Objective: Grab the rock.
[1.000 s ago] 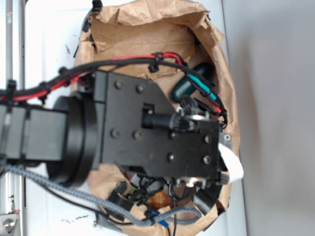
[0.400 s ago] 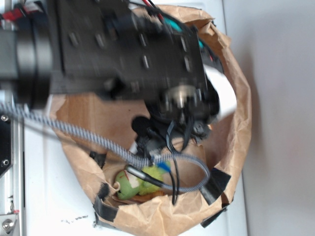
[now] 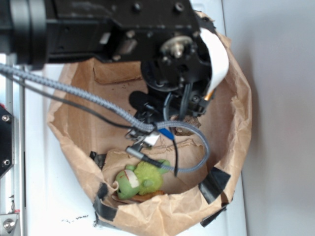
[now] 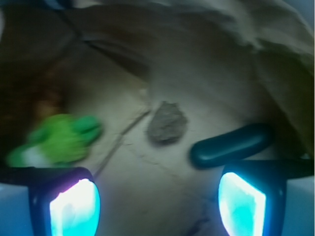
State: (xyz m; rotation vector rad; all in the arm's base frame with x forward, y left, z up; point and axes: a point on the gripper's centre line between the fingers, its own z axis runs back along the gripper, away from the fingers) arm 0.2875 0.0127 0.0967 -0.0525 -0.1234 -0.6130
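Observation:
In the wrist view the rock (image 4: 167, 123), a small rough grey-brown stone, lies on the brown paper floor of the bag, ahead of my gripper and about centred between the fingers. My gripper (image 4: 157, 206) is open with only bare paper between its glowing pads (image 4: 74, 209), and it stays short of the rock without touching it. In the exterior view the black arm (image 3: 123, 24) hangs over the bag, and I cannot pick out the rock beneath it.
A green plush toy (image 4: 56, 140) (image 3: 140, 179) lies left of the rock. A smooth dark green oblong object (image 4: 231, 145) lies to its right, close to the right finger. The crumpled paper bag walls (image 3: 236, 98) ring everything. A braided cable (image 3: 98, 105) loops across the bag.
The arm has swung from the lower part of the bag toward the top of the exterior view, uncovering the green plush toy and the bag floor.

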